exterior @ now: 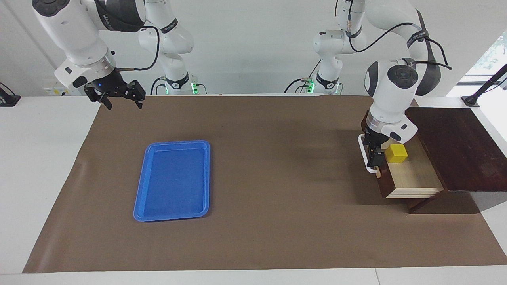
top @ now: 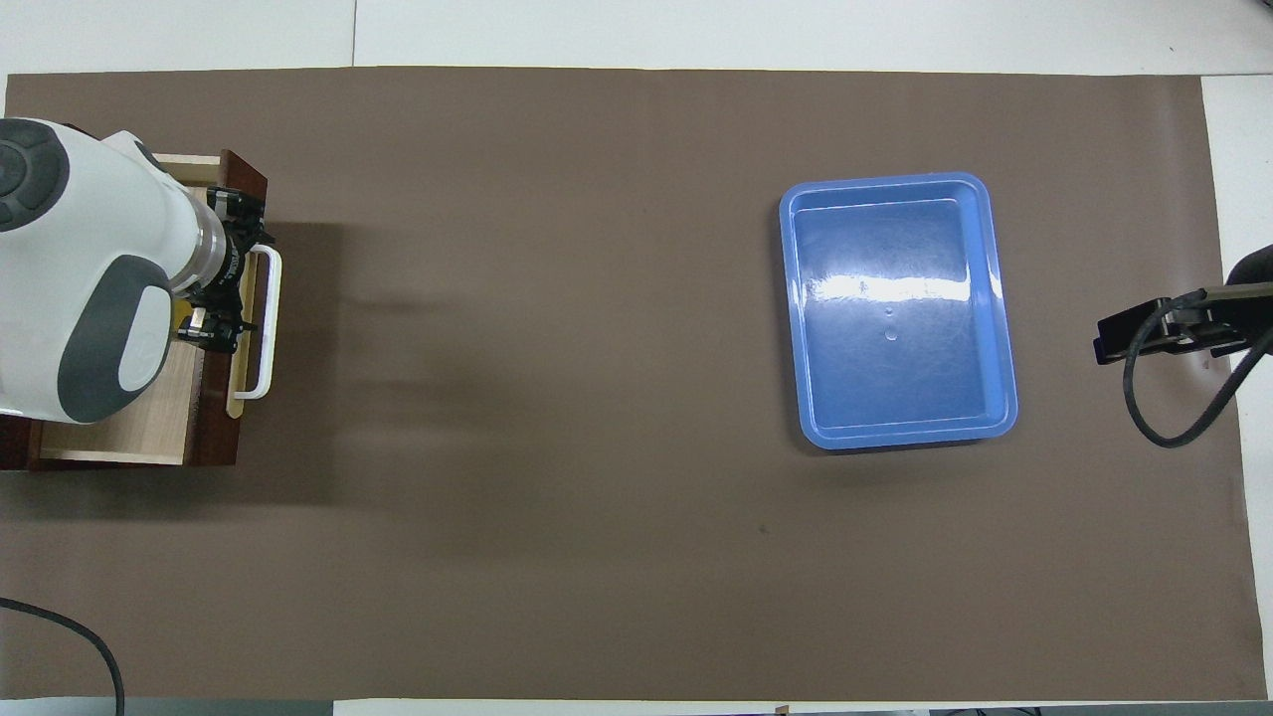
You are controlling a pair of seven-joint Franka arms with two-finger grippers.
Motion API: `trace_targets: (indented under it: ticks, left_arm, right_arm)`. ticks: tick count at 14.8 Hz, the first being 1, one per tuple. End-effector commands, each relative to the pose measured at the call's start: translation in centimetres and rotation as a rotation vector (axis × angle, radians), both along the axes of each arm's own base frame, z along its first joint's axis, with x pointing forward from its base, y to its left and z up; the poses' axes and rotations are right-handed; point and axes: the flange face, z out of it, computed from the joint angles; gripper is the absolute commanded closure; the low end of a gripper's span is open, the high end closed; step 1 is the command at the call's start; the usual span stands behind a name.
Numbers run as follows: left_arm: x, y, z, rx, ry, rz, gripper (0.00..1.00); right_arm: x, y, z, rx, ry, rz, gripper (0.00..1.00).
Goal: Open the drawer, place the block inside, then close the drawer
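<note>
Block (exterior: 396, 153) seemingly just beside left tool (exterior: 374, 152)

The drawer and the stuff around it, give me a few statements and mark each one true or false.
1. The drawer stands open. True.
2. The block lies on the blue tray. False: it sits inside the drawer; the tray holds nothing.
3. The left gripper is over the drawer's white handle. True.
4. The left gripper holds the block. False: the block lies apart from it, on the drawer floor.
5. The right gripper hangs over the tray. False: it hangs over the mat's edge at the right arm's end, waiting.
</note>
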Motion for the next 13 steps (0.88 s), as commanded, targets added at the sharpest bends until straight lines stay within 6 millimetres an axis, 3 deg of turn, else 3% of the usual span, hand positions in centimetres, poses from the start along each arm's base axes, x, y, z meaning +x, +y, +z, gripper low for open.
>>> trace_targets:
  ticks: [1,4,7,8,9,11,13]
  left_arm:
    - [0.3,5.0,0.5,0.040,-0.004,-0.058,0.00]
    - [1.0,11.8,1.3,0.074,-0.015,-0.067,0.00]
    - [0.4,19.1,1.5,0.092,-0.015,-0.146,0.00]
    - [0.2,20.2,1.6,0.096,-0.011,-0.176,0.00]
    - [0.3,19.6,1.7,0.094,-0.008,-0.220,0.00]
    - [0.5,15.8,2.7,0.096,-0.008,-0.283,0.00]
    - [0.5,13.7,5.4,0.107,-0.015,-0.317,0.00]
  right_arm:
    - [-0.3,0.2,0.2,-0.004,-0.013,-0.004,0.00]
    - [-0.3,0.2,0.2,-0.005,-0.015,-0.002,0.00]
    - [-0.3,0.2,0.2,-0.004,-0.015,-0.004,0.00]
    - [-0.3,0.2,0.2,-0.004,-0.015,-0.002,0.00]
    - [-0.3,0.2,0.2,-0.005,-0.013,-0.002,0.00]
    - [-0.3,0.2,0.2,-0.005,-0.015,-0.002,0.00]
    - [-0.3,0.2,0.3,-0.005,-0.015,-0.002,0.00]
